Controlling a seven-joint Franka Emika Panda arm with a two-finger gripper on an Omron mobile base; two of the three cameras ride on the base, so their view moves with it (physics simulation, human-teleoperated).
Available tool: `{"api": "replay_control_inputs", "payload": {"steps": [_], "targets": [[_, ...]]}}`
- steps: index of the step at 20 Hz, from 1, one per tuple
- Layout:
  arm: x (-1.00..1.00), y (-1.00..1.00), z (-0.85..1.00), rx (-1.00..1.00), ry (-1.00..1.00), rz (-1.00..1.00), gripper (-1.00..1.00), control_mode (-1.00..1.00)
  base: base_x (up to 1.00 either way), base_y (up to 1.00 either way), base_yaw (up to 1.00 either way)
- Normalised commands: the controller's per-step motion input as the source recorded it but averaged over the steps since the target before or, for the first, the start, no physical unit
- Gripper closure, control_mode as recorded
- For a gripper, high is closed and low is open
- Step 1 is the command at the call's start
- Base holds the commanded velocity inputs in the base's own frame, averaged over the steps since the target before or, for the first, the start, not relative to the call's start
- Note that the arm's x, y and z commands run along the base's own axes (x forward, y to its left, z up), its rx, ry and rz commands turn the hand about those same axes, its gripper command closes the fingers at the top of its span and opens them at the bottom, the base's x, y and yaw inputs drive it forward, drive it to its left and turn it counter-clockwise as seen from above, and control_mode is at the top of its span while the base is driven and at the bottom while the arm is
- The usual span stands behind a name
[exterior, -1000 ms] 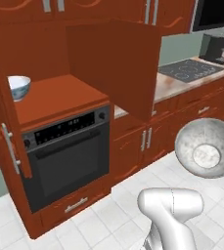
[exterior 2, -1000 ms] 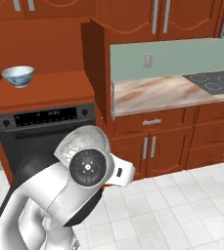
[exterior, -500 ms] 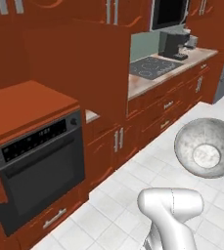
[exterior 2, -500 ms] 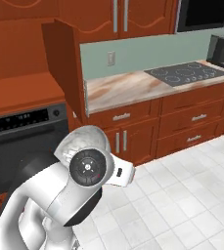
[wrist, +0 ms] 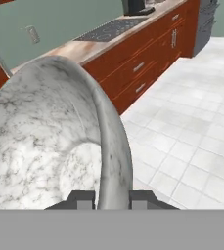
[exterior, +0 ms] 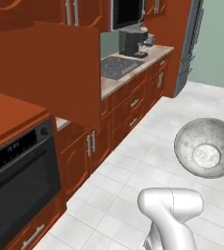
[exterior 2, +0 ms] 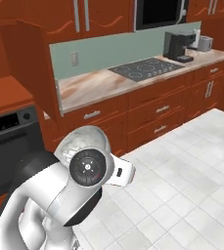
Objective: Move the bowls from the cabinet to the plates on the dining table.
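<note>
Currently the end effector (wrist: 111, 199) is clamping the rim of the grey-silver bowl (wrist: 50, 141), one fingertip on each side of the wall, carrying it tilted above the white tiled floor (exterior: 147, 146), near the stove worktop (exterior 2: 99, 83).

The grey speckled bowl (exterior: 206, 154) hangs tilted above the tiled floor (exterior: 147, 146), apparently held at its right rim.

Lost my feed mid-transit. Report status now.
Gripper shut on grey speckled bowl at its rim, carried above white tile floor. Dining table, plates unseen. Open cabinet door to the left, apart from the bowl.
</note>
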Motion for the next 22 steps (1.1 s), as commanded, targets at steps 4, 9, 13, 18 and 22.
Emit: {"api": "replay_control_inputs", "payload": {"steps": [4, 9, 13, 18, 22], "targets": [[0.00, 0.00, 0.00, 0.00, 0.00, 0.00, 1.00, 1.00, 0.00, -0.24, -0.37], [0.00, 0.00, 0.00, 0.00, 0.00, 0.00, 1.00, 1.00, 0.00, -0.24, -0.38], [0.00, 0.00, 0.00, 0.00, 0.00, 0.00, 1.00, 1.00, 0.00, -0.22, -0.38], [0.00, 0.00, 0.00, 0.00, 0.00, 0.00, 1.00, 1.00, 0.00, -0.23, -0.38], [0.00, 0.00, 0.00, 0.00, 0.00, 0.00, 1.00, 1.00, 0.00, -0.24, -0.37]]}}
